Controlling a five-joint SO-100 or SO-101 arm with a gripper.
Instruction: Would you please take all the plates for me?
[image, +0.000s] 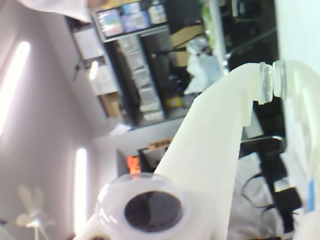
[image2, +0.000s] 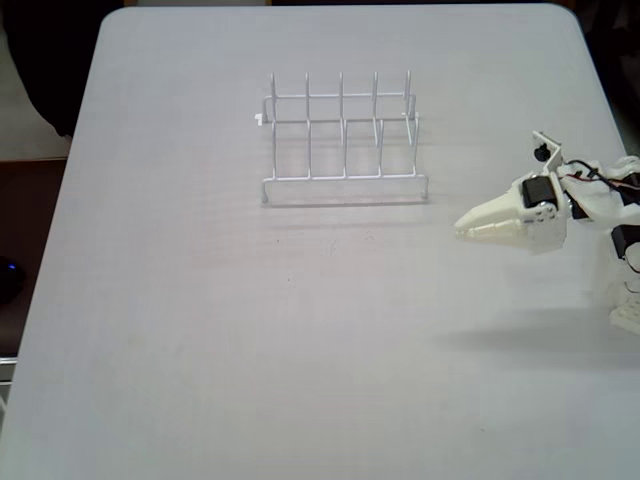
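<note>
No plate shows in either view: the light blue, orange-red, yellow and cream-white plates are all out of sight. My white gripper (image2: 464, 226) hangs above the right side of the table, to the right of the rack, pointing left, with its jaws together and nothing between them. In the wrist view the gripper (image: 272, 82) points up at the room, and its fingertips meet at the upper right.
An empty white wire rack (image2: 340, 135) stands at the back middle of the white table (image2: 250, 330). The arm's base (image2: 625, 260) sits at the table's right edge. The wrist view shows shelves (image: 135, 60) and ceiling lights.
</note>
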